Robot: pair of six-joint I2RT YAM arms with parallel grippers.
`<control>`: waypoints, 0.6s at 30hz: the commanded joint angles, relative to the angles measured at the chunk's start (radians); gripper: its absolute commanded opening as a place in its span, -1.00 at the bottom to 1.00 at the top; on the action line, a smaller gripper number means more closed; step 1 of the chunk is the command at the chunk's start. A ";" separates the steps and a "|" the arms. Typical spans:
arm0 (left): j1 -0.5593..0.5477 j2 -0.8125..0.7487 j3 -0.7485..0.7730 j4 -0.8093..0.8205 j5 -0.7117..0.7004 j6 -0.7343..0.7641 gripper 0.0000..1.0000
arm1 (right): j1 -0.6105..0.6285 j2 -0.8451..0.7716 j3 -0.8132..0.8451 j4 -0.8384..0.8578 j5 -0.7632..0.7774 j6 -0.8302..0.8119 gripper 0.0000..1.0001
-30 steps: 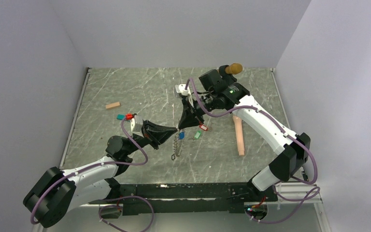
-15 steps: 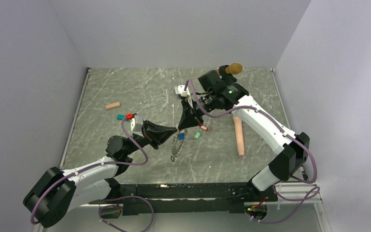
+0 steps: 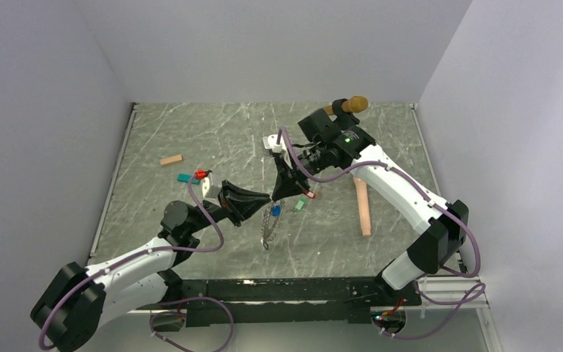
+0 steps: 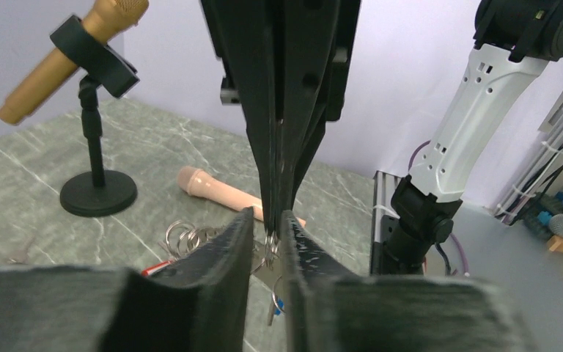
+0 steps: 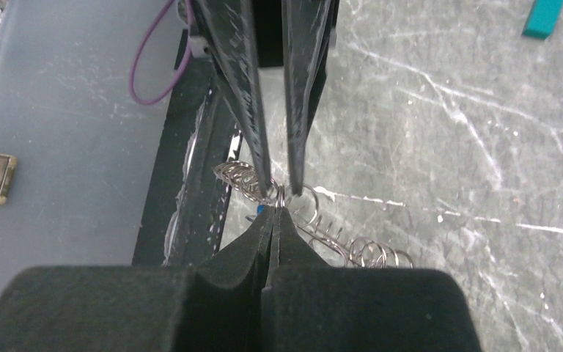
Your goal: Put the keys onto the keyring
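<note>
The keyring, a chain of metal rings (image 3: pixel 267 231), hangs over the table middle, where both grippers meet; its rings also show in the right wrist view (image 5: pixel 352 249). My right gripper (image 3: pixel 280 193) (image 5: pixel 277 211) points down and is shut on one ring at the chain's top. My left gripper (image 3: pixel 267 198) (image 4: pixel 267 220) has its fingers a narrow gap apart on either side of that ring, not touching it. The blue key (image 3: pixel 276 210) (image 4: pixel 276 302) dangles just below the grippers. The green key (image 3: pixel 300 205) and the red key (image 3: pixel 308 194) (image 4: pixel 157 268) lie on the table just right of them.
A gold microphone on a black round-based stand (image 3: pixel 352 104) (image 4: pixel 81 59) is at the back. A long pink rod (image 3: pixel 363 205) (image 4: pixel 220 192) lies to the right. A tan block (image 3: pixel 171 159) and a teal block (image 3: pixel 184 177) lie to the left.
The left gripper has opened slightly. The right gripper has dipped a little. The chain now hangs a bit lower.
</note>
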 commanded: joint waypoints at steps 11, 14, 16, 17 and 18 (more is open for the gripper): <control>0.006 -0.141 0.247 -0.717 0.135 0.396 -0.14 | 0.015 0.042 0.118 -0.166 0.114 -0.058 -1.00; 0.006 -0.126 0.305 -0.844 0.160 0.486 -0.14 | 0.018 0.073 0.158 -0.218 0.158 -0.072 -1.00; 0.007 -0.112 0.322 -0.863 0.174 0.508 -0.16 | 0.021 0.094 0.185 -0.251 0.187 -0.079 -1.00; 0.005 -0.105 0.324 -0.855 0.179 0.509 -0.17 | 0.022 0.104 0.197 -0.269 0.201 -0.083 -1.00; 0.004 -0.098 0.323 -0.836 0.190 0.505 -0.18 | 0.025 0.115 0.213 -0.285 0.212 -0.086 -1.00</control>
